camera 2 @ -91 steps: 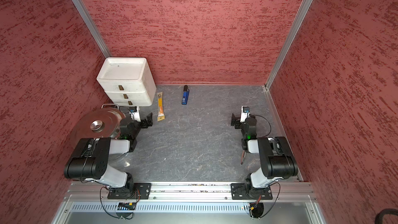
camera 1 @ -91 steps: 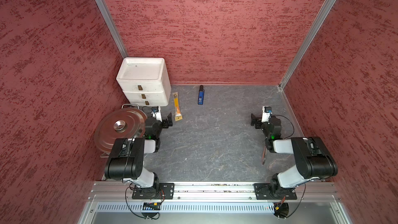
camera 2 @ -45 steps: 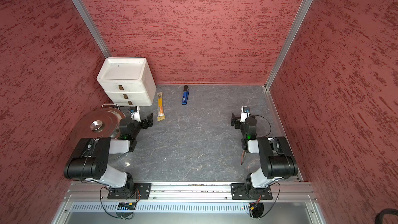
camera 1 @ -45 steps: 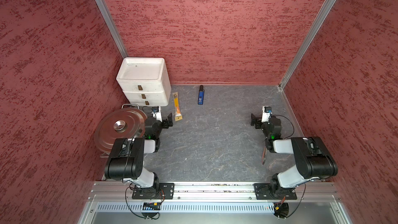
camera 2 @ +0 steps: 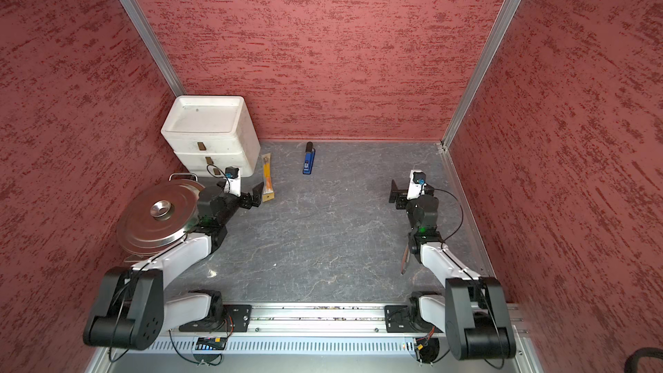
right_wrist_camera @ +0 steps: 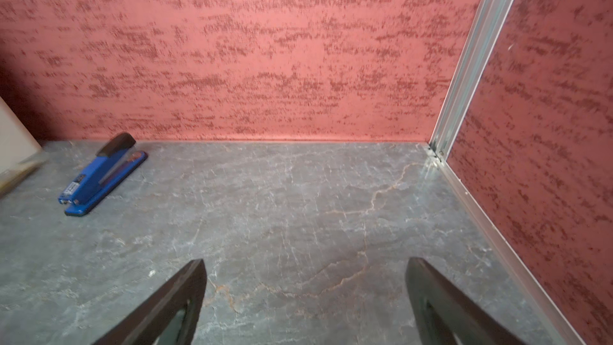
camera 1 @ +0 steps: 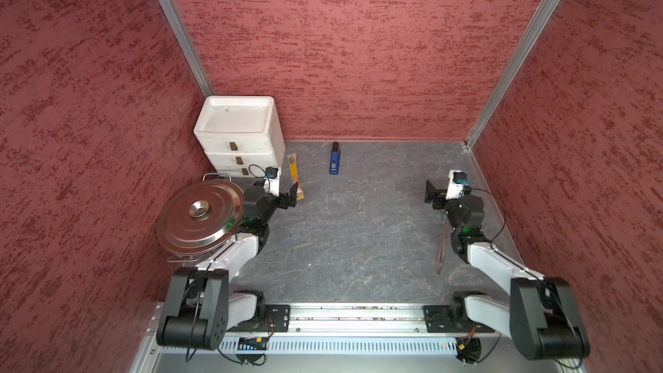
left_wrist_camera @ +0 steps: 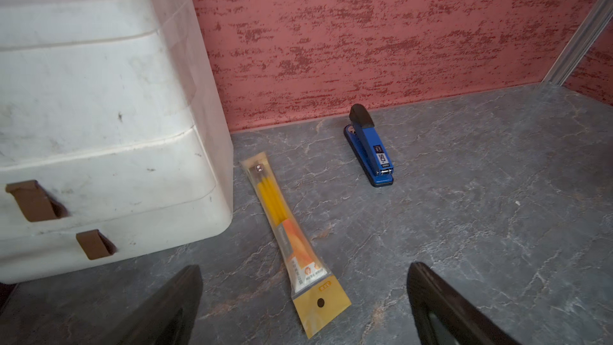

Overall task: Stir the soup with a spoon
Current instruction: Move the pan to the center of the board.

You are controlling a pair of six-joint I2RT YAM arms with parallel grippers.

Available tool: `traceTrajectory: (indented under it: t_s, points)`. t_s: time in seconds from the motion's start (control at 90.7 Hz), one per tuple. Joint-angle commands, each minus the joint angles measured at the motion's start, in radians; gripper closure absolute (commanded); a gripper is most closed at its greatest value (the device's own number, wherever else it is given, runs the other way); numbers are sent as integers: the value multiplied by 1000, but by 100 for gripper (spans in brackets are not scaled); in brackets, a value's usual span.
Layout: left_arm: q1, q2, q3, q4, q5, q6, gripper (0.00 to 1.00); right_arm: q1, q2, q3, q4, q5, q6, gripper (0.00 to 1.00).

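The steel stockpot stands at the left wall; only its wire loop handle [camera 1: 216, 176] shows from under the flat lid [camera 1: 201, 217] that covers it, so no soup is visible. The spoon [camera 1: 440, 252], a slim metal ladle, lies on the floor beside my right forearm, also in a top view [camera 2: 405, 259]. My left gripper [camera 1: 283, 190] [left_wrist_camera: 305, 268] is open, high over the floor next to the pot, with nothing held. My right gripper [camera 1: 443, 191] [right_wrist_camera: 306, 263] is open and empty, ahead of the spoon's far end.
A white drawer unit [camera 1: 238, 134] fills the back left corner. A yellow packaged stick [left_wrist_camera: 292, 237] lies on the floor between my left fingers' tips. A blue stapler [camera 1: 334, 161] lies near the back wall. Red walls close three sides.
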Motion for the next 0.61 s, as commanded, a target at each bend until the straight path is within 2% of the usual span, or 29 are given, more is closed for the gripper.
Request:
traceTrajectory:
  t_s: [0.0, 0.187, 0.253, 0.331, 0.441, 0.507, 0.595]
  points:
    - [-32, -97, 104, -302, -115, -86, 0, -2, -89, 148, -344, -65, 72, 2]
    - [-39, -193, 391, -884, -344, -447, 0, 15, -120, 341, -740, -147, 208, 4]
    - [-18, -201, 483, -1129, -385, -585, 0, 33, -119, 373, -820, -188, 234, 6]
    - [29, -214, 551, -1319, -374, -709, 0, 65, -117, 396, -894, -239, 252, 7]
    - [91, -237, 597, -1502, -339, -761, 0, 141, -97, 432, -962, -267, 262, 9]
    - [121, -240, 612, -1539, -286, -741, 0, 182, -70, 452, -978, -269, 264, 9]
    - [141, -221, 646, -1610, -276, -747, 0, 223, -29, 476, -976, -277, 271, 9]
